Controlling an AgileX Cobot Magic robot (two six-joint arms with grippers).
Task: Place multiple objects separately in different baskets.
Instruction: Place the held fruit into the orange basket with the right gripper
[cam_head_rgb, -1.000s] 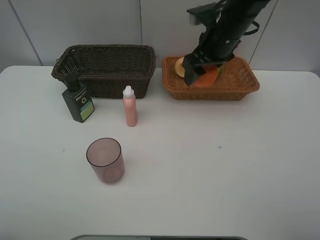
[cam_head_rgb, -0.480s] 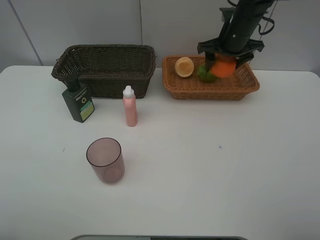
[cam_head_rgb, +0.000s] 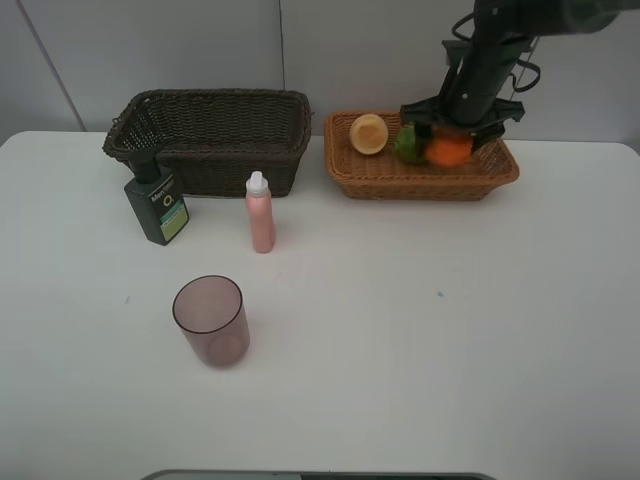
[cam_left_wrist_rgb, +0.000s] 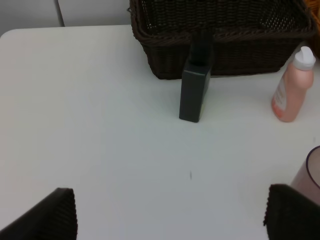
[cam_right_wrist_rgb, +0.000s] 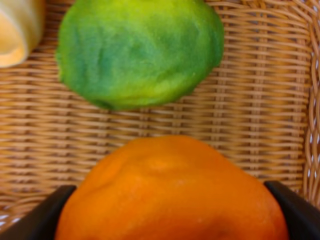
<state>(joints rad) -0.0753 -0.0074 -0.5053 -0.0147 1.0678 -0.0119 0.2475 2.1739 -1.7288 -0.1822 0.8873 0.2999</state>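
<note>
Round orange fruit (cam_head_rgb: 449, 150) is now lowered into the shallow tan wicker basket (cam_head_rgb: 430, 190), beside the round green fruit (cam_head_rgb: 407, 146), still pinched by the right gripper (cam_right_wrist_rgb: 170, 220). Looks like only letting go is needed. Left gripper (cam_left_wrist_rgb: 172, 212) is spread wide, nothing held.

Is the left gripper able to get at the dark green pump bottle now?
Probably yes: the left gripper is open, and the dark green pump bottle stands upright ahead of it on bare table, the pink bottle off to one side.
</note>
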